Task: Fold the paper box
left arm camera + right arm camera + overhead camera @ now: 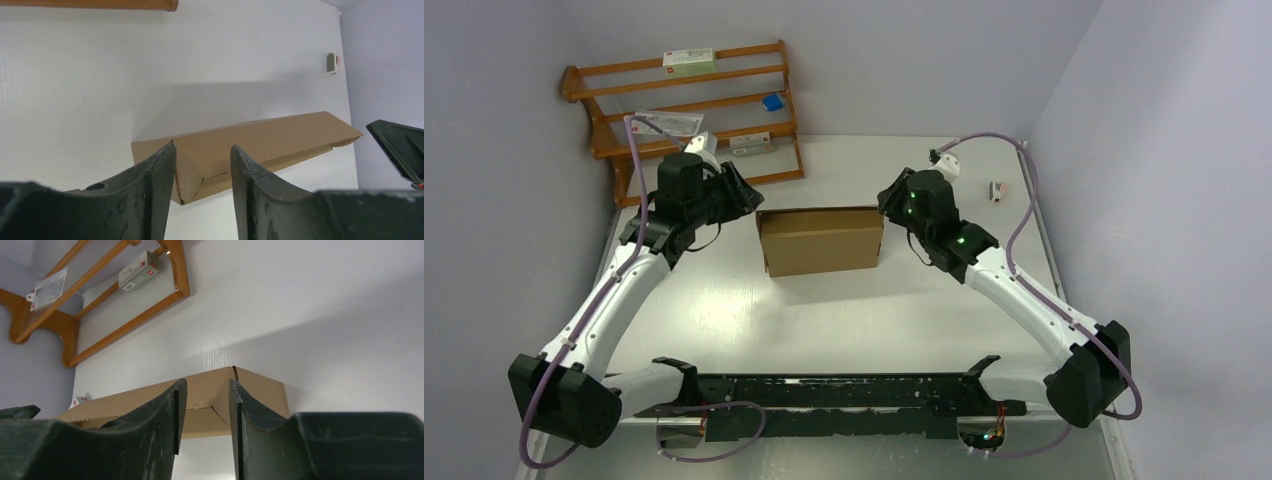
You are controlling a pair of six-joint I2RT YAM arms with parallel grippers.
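White bench (824,320), wooden rack (694,110) at its far left corner, brown box (821,240) mid-bench toward the far edge, whole only from above, left end effector (202,150) and right end effector (205,385) flanking its ends, each spread apart, plain only in wrist views.

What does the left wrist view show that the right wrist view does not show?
Only the left wrist view: a small grey object near the wall. Only the right wrist view: white packets on the rack. Both: one end of the box, the table, part of the rack, and an open gripper in front, the left gripper in one, the right gripper in the other.
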